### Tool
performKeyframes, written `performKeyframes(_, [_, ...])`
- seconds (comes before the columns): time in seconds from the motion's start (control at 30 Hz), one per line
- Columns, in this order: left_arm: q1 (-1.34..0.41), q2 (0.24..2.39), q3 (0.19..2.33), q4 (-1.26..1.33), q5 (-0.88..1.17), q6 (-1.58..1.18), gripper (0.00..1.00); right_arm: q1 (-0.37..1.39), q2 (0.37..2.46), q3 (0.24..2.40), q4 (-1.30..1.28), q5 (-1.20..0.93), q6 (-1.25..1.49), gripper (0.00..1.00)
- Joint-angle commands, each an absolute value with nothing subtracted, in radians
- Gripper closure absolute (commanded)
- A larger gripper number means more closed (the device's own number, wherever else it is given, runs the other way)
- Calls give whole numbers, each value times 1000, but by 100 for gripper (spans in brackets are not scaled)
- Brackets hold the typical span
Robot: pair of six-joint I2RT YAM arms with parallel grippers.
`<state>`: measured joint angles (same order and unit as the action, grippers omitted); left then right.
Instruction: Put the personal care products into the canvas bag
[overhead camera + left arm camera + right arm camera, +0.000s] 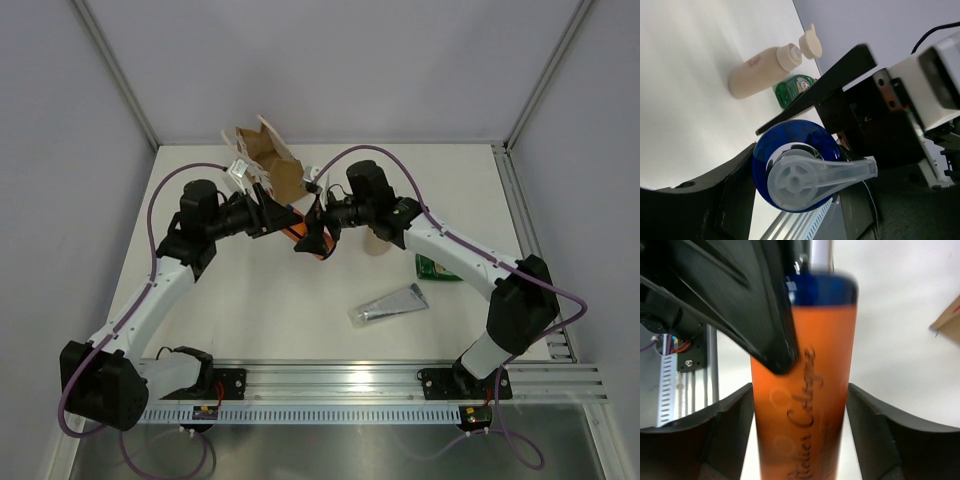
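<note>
— Where is the bottle [302, 238] sitting?
— It's hanging over the counter [250, 320] near the bag [270, 160], with the right pincer [316, 232] gripping it. The left pincer [278, 217] is flanking its capped end, and I can't tell if it's squeezing.

The white table [250, 310] carries a brown canvas bag [268, 160] at its far edge, tilted with its mouth open. To the right lie a beige flip-top bottle [760, 72] on its side and, just beside it, a green bottle [794, 90]. A silver tube [390, 305] lies flat nearer the front, apart from both bottles.
</note>
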<state>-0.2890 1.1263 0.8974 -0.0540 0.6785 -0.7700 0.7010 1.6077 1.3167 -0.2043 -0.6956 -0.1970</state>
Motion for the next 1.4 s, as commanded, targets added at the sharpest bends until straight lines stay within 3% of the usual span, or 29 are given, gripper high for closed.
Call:
performKeyframes(0.0, [-288,1126,951,18,793,-825,100,715,1608,1405,-83,-738,-261,17])
performKeyframes(0.03, [-284,1126,945,29,796,-840,100,715,1612,1408,-89,-738,-262,16])
performKeyframes(0.13, [-275,1127,942,46,795,-853,100,712,1620,1414,-89,-742,-252,0])
performKeyframes(0.33, [-249,1137,962,8,766,-839,100,698,1629,1446,-135,-761,-244,1])
performKeyframes(0.53, [-201,1189,1124,-259,567,-657,100,597,1608,1538,-330,-890,-359,0])
performKeyframes(0.8, [-190,1328,1389,-382,312,-528,100,428,1526,1588,-425,-983,-333,1])
performKeyframes(1.13, [-173,1580,1699,-345,-62,-462,100,308,1451,1488,-397,-1017,-264,0])
performKeyframes(1.37, [-152,1765,1871,-287,-104,-486,100,273,1425,1442,-391,-1035,-242,1])
